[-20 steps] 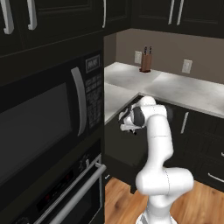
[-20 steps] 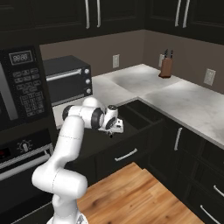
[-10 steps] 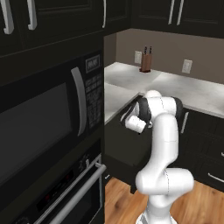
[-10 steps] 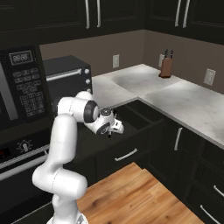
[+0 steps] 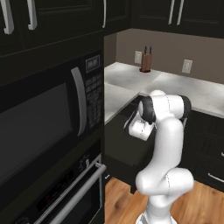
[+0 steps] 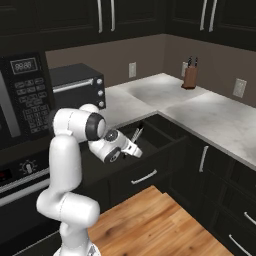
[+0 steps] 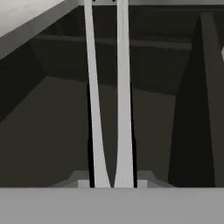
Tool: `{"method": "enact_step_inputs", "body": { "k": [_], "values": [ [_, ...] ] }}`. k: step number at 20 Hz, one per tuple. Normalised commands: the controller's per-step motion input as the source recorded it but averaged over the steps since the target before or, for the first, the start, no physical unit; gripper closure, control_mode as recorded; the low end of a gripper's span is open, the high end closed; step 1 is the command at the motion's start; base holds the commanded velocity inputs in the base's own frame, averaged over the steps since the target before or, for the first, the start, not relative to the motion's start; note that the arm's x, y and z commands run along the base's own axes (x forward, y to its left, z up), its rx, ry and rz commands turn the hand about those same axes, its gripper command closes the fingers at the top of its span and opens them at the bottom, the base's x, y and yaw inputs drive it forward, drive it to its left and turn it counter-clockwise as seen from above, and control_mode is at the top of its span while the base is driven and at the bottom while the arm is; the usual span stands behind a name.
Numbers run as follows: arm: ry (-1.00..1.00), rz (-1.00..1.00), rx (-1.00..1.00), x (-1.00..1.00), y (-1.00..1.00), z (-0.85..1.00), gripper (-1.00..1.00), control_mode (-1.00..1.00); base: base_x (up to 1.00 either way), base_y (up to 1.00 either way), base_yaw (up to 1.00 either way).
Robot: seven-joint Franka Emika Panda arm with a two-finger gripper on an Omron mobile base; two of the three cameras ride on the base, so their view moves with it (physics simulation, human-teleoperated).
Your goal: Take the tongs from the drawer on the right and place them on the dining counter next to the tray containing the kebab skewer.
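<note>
The tongs (image 7: pixel 124 87) rise as two slim silver arms from between my fingertips (image 7: pixel 83 183) in the hand view, with the dark inside of the drawer (image 7: pixel 43 131) behind them. In the right base view my gripper (image 6: pixel 134 150) is shut on the tongs (image 6: pixel 137 134) and holds them over the open drawer (image 6: pixel 155 137) under the counter's edge. Seen from the left base view, the gripper (image 5: pixel 131 124) hangs at the drawer's front. The dining counter, the tray and the kebab skewer are out of view.
A tall black unit with a microwave (image 5: pixel 52 118) and an oven (image 5: pixel 74 192) stands close on the left. A toaster oven (image 6: pixel 77 87) and a knife block (image 6: pixel 190 75) sit on the grey L-shaped counter (image 6: pixel 215 117). Wooden floor (image 6: pixel 155 220) lies below.
The arm's elbow has swung and the hand has drawn back a little toward the robot and lower, carrying the tongs with it.
</note>
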Motion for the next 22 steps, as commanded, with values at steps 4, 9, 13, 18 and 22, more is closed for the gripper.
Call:
{"method": "enact_step_inputs", "body": {
  "k": [4, 9, 13, 18, 22],
  "values": [
    [-0.12, -0.23, 0.0, -0.13, 0.0, 1.0, 1.0, -1.0, 0.0, 0.0, 0.0],
    [-0.01, -0.1, 0.02, -0.02, 0.0, 1.0, 1.0, -1.0, 0.0, 0.0, 0.0],
    [0.0, -0.02, 0.17, 0.0, 0.0, 1.0, 1.0, -1.0, 0.0, 0.0, 0.0],
    [0.07, 0.0, 0.1, 0.0, 0.06, 1.0, 1.0, -1.0, 0.0, 0.0, 0.0],
    [0.19, 0.0, 0.14, -0.34, 0.0, 1.0, 1.0, -1.0, 0.0, 0.0, 0.0]
  ]
}}
